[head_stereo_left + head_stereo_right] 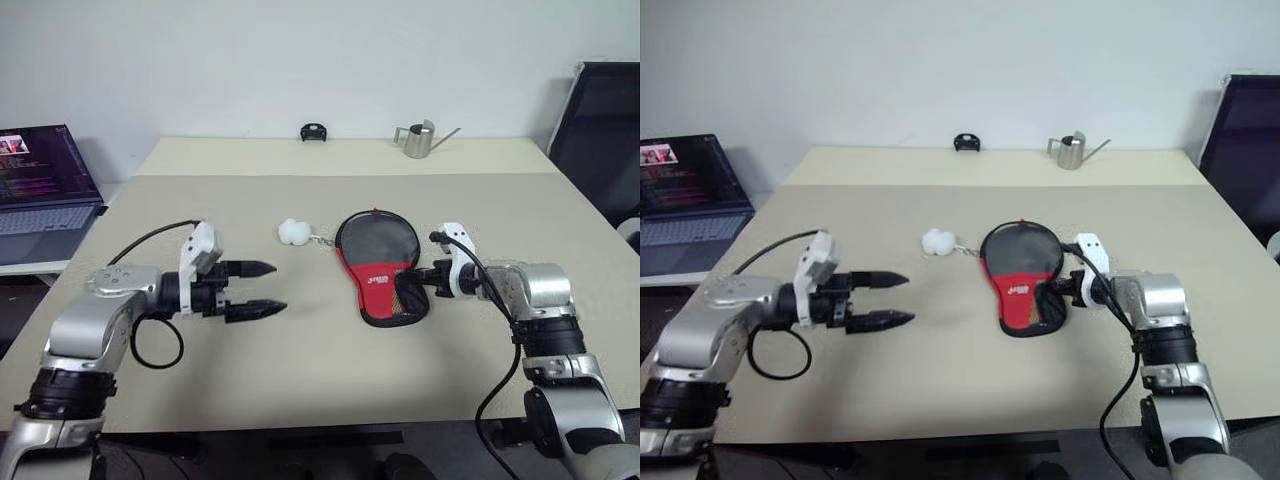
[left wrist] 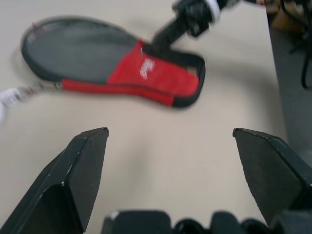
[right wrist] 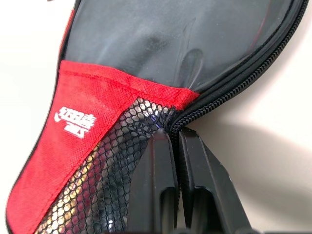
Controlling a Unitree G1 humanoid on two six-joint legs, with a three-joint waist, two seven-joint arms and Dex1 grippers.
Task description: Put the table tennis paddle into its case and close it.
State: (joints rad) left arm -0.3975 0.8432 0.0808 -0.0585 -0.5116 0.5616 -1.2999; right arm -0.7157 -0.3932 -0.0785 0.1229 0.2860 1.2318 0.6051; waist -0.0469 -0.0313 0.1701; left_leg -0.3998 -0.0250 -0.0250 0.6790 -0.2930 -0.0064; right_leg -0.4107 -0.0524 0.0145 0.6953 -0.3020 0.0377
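Observation:
The case [image 1: 378,265], a black fabric pouch with a red panel and a mesh pocket, lies flat on the table right of centre. Its white ball charm [image 1: 293,231] rests to its left on a cord. The table tennis paddle is hidden. My right gripper [image 1: 405,285] is shut at the case's right edge near the narrow end. The right wrist view shows its fingertips [image 3: 163,139] pinched on the zipper line [image 3: 234,83] beside the mesh. My left gripper [image 1: 280,287] hovers open left of the case, pointing at it, with nothing between its fingers [image 2: 85,161].
A small metal watering can [image 1: 418,140] and a little black object [image 1: 314,132] stand at the table's far edge. A laptop [image 1: 40,180] sits on a side surface to the left. A black chair [image 1: 600,130] is at the right.

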